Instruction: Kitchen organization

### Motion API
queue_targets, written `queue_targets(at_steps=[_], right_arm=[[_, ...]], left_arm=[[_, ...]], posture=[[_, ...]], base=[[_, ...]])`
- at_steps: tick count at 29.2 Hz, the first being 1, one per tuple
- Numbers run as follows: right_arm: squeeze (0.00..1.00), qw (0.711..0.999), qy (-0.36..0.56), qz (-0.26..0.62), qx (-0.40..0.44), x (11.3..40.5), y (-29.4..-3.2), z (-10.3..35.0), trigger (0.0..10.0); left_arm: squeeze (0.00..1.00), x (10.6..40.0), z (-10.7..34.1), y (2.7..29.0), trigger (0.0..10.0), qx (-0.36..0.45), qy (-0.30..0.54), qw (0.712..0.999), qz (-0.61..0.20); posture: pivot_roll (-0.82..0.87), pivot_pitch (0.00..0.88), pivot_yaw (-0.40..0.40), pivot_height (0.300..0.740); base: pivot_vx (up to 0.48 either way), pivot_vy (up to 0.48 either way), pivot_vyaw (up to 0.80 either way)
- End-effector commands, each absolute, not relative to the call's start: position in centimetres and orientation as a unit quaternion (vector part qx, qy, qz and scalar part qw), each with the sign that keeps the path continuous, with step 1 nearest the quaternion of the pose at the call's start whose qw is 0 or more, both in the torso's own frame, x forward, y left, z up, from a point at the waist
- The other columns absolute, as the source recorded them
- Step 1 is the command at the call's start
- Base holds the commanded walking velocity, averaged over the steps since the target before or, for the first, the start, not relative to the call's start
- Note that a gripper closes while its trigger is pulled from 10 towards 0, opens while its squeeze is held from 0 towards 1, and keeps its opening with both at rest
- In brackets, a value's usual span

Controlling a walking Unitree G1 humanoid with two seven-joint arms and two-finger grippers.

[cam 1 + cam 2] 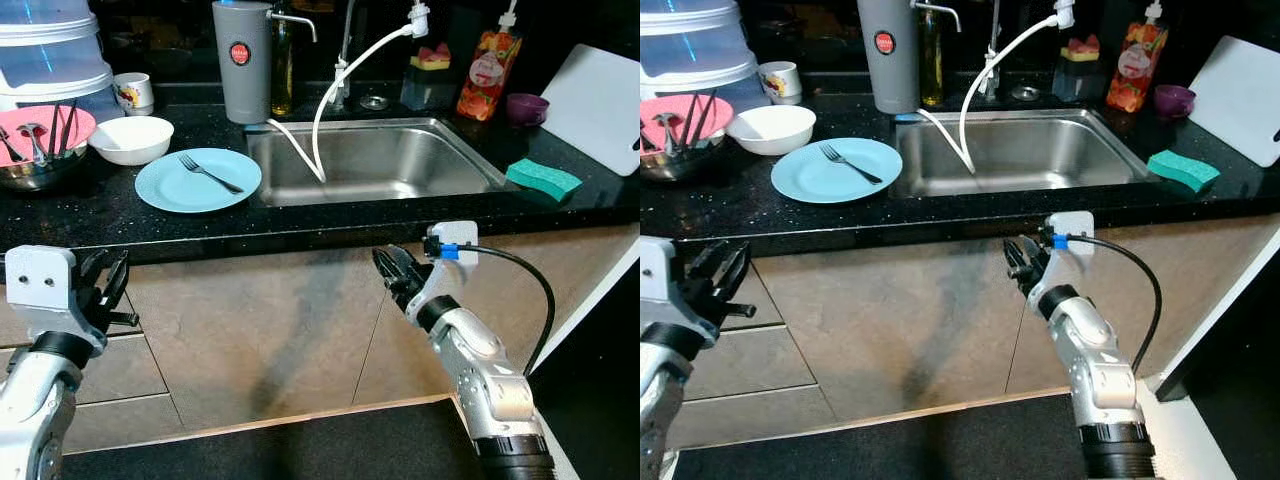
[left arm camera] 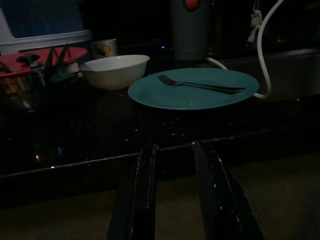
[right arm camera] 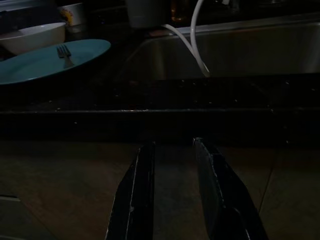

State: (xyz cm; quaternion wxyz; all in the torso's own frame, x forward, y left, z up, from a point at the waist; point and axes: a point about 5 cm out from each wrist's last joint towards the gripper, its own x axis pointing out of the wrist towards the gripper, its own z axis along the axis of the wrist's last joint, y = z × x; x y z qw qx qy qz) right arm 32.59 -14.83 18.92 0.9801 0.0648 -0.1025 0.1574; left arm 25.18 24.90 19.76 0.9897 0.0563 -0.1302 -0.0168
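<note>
Counter (image 1: 330, 225): black, speckled, running across the scene above beige cabinet fronts (image 1: 270, 330).

Sink (image 1: 375, 160): steel, set in the counter's middle; a white hose (image 1: 330, 100) looped from the tap down into the basin.

Plate (image 1: 197, 180): light blue, on the counter just left of the sink. Fork (image 1: 210, 173): lay on the plate, tines toward the back.

Bowl (image 1: 131, 139): white, behind the plate and to its left. Mug (image 1: 133, 92): behind the bowl.

Steel bowl (image 1: 38, 165): at the far left, with a pink plate (image 1: 40, 130) and utensils in it.

Grey canister (image 1: 242, 62): upright behind the sink's left corner.

Sponge (image 1: 543, 178): green, on the counter right of the sink. Cutting board (image 1: 598, 105): white, leaning at the far right. Soap pouch (image 1: 489, 72) and purple cup (image 1: 526, 108): behind the sink on the right.

Left gripper (image 1: 108, 285): below the counter edge, before the cabinets, facing the plate; fingers slightly parted, holding nothing.

Right gripper (image 1: 392, 268): below the counter edge under the sink front; fingers slightly parted, empty.
</note>
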Motion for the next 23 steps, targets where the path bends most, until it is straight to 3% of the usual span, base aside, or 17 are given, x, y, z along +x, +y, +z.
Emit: queue_targets(at_steps=[1,8,23], right_arm=[[0.0,0.978,-0.101,0.169,0.064,32.57,-14.39,18.95,10.0],[0.0,0.976,-0.106,0.179,0.066,32.6,-14.21,19.27,10.0],[0.0,0.974,-0.109,0.187,0.06,32.71,-14.1,19.53,10.0]], left_arm=[[0.0,25.03,19.97,24.7,10.0,0.063,-0.136,0.989,-0.016],[0.0,24.78,19.98,24.91,10.0,0.071,-0.139,0.988,-0.007],[0.0,24.81,20.4,25.05,10.0,0.068,-0.147,0.987,0.003]], posture=[[-0.02,0.028,-0.024,0.74],[-0.01,0.025,-0.027,0.74],[-0.01,0.039,-0.027,0.74]], base=[[0.0,0.0,0.0],[0.234,0.0,0.0],[0.451,0.0,0.0]])
